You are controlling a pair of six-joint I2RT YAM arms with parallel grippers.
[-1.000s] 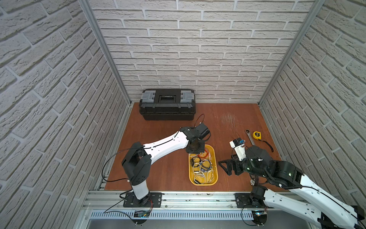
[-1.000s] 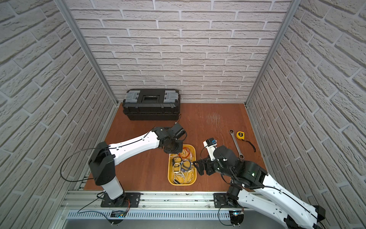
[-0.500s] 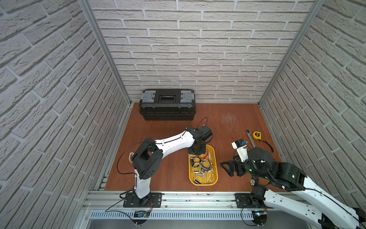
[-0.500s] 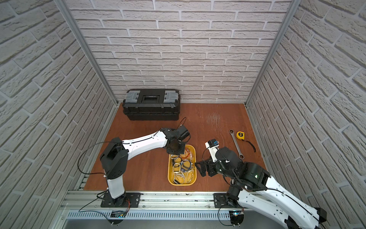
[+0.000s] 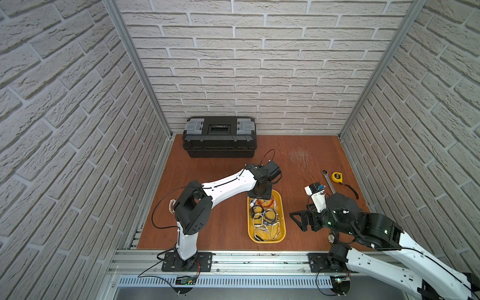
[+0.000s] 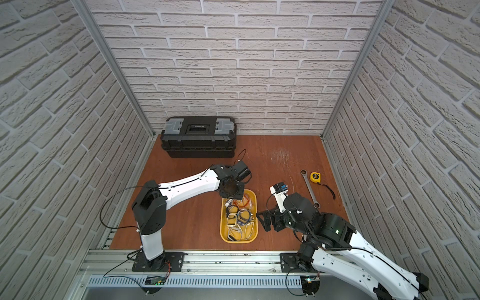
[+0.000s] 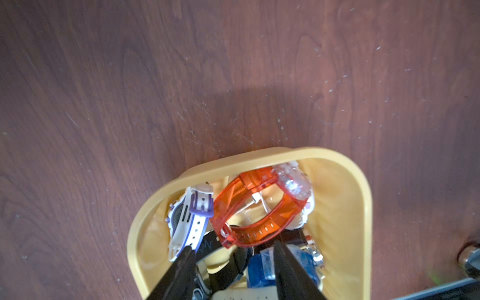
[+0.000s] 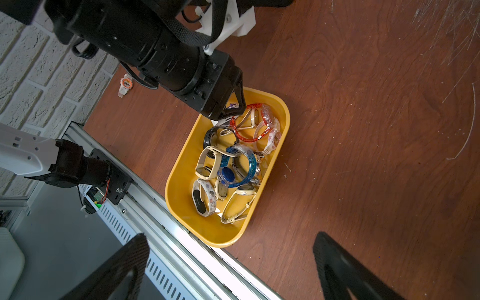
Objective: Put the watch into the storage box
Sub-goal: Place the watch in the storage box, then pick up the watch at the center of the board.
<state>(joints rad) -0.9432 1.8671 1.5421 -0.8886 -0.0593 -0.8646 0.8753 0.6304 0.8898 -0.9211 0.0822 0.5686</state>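
The left gripper (image 7: pixel 233 246) hung over the storage box's (image 7: pixel 259 158) far end, jaws half parted, gripping nothing. The white-and-purple watch (image 7: pixel 191 220) lay inside that end's corner, strap running from the box's rim toward the gripper. The right gripper (image 8: pixel 231 235) stood beside the box, wide open, empty. An orange-faced watch (image 8: pixel 125 85) lay outside the box, nearer the left arm (image 5: pixel 228 184).

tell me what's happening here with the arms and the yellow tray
The left gripper hangs over the far end of the storage box, fingers apart, gripping nothing. Under it a white and purple watch lies in the box beside an orange watch, among others. The right gripper is open beside the box. A stray watch lies on the table by the left wall.
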